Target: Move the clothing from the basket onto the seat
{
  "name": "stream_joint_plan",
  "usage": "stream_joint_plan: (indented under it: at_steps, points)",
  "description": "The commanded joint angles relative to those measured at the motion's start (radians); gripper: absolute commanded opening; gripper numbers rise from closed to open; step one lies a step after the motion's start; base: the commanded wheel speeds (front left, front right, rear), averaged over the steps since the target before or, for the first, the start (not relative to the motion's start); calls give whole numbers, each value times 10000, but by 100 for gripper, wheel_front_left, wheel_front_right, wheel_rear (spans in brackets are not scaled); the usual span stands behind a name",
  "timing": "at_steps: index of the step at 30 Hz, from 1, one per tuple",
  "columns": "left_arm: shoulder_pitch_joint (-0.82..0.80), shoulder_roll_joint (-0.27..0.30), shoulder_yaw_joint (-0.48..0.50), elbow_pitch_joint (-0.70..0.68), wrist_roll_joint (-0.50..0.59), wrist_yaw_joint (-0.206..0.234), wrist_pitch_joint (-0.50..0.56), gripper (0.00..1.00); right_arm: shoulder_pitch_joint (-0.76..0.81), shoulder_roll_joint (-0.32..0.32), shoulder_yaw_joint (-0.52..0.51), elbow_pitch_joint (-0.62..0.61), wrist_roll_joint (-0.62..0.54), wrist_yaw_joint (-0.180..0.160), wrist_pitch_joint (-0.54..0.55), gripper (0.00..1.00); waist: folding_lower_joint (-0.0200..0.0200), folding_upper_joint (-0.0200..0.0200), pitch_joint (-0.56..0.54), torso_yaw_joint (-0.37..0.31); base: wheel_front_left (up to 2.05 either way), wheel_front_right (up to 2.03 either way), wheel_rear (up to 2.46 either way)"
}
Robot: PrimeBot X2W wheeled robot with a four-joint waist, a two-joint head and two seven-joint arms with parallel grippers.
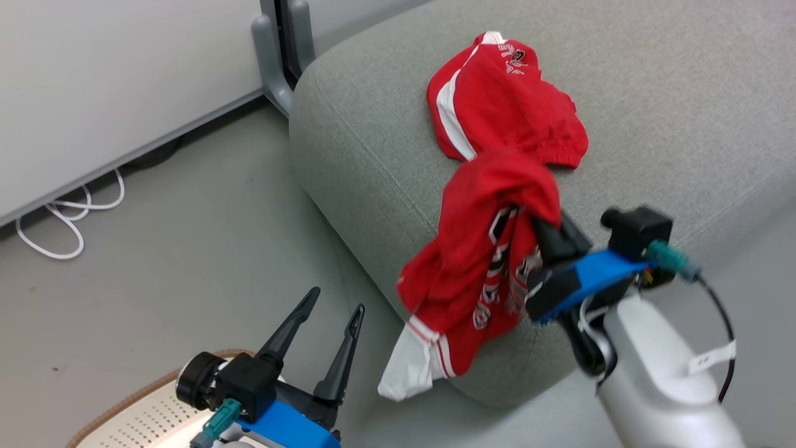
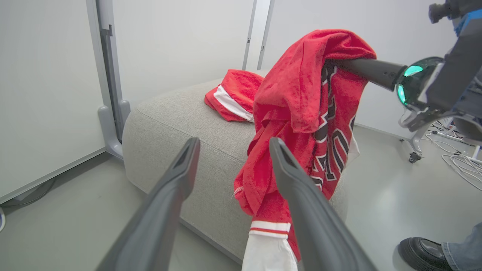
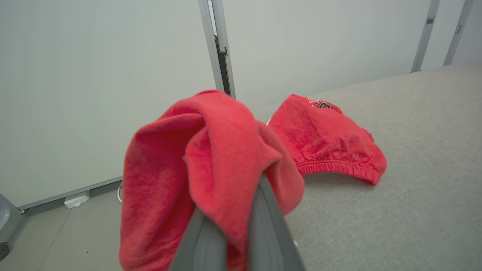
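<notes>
One red garment (image 1: 507, 102) with white stripes lies on top of the grey sofa (image 1: 653, 112), also seen in the left wrist view (image 2: 233, 96) and the right wrist view (image 3: 327, 143). My right gripper (image 1: 540, 225) is shut on the second red garment (image 1: 479, 261), the one with black-and-white lettering, which hangs over the sofa's front corner (image 2: 301, 124) and drapes over the fingers (image 3: 211, 165). My left gripper (image 1: 336, 311) stands open and empty at the lower left, above the basket (image 1: 134, 417), its fingers (image 2: 180, 169) pointing towards the sofa.
White cables (image 1: 68, 218) lie on the grey floor by the wall panel. A grey post foot (image 1: 277, 56) stands behind the sofa's corner. A person's black shoe (image 2: 421, 254) is on the floor at the right, near more cables (image 2: 461, 162).
</notes>
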Motion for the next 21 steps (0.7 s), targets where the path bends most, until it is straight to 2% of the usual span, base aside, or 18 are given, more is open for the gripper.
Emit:
stream_joint_plan:
  at_steps: [1, 8, 10, 21]
  points:
    - [-100, 126, 78, -57, 57, -18, -47, 100, -422, -131, -44, -187, 114, 5, 26, 0, 0, -1, 238, -44, 0, 0, 0]
    - [-433, 575, 97, -402, 205, -18, -47, 100, -2077, -959, -719, -957, 646, 5, 558, 0, 0, -1, 1275, 159, 0, 0, 0]
    - [-523, 705, 89, -576, 260, -18, -47, 100, -2564, -1279, -1261, -1055, 498, 5, 835, 0, 0, -1, 1608, 246, 0, 0, 0]
    - [-1137, 1627, -16, -1425, 490, -18, -47, 100, -4591, -2037, -4064, -2126, 204, 7, 2057, 0, 0, -1, 3345, 934, 0, 0, 0]
